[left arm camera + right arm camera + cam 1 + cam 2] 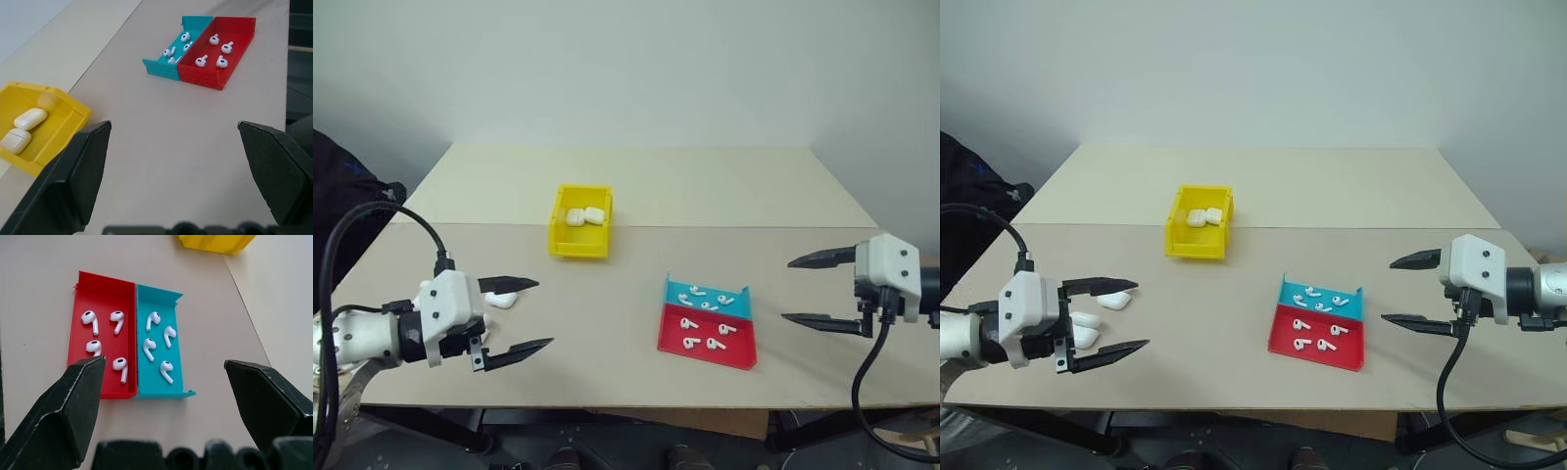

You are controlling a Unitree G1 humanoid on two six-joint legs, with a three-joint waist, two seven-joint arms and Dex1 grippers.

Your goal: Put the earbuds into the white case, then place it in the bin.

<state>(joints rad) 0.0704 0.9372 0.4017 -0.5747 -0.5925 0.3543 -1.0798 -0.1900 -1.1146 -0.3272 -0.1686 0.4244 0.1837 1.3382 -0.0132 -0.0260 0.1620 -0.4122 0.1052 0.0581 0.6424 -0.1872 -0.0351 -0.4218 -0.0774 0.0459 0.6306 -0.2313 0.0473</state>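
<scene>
**Earbuds wait in the tray; both grippers wide and empty**

The tiny glossy white stemmed earbuds (119, 321) lie loose in a flat two-part plastic tray (680, 340), four in its red half and four in its teal half, near the table's front edge on the robot's right. They look very light, hard and slick, likely to skid or flip under a fingertip; the rounded head probably offers a firmer pinch than the thin stem. The tray's low walls crowd the outer ones, so the fingers would need to come from above.

Small glossy white rounded cases (1114, 301) rest on the table at the robot's left, just beside the left gripper (514, 315); their smooth shells also look slippery, best gripped across the flat sides. Whether their lids are open cannot be told.

The small bright yellow plastic bin (562, 241) stands mid-table, already holding two white cases (22, 128).

The left gripper hangs fully spread, holding nothing. The right gripper (815, 289) hovers to the right of the tray, equally wide and empty. The beige tabletop (636, 186) leaves open paths between tray, cases and bin.
</scene>
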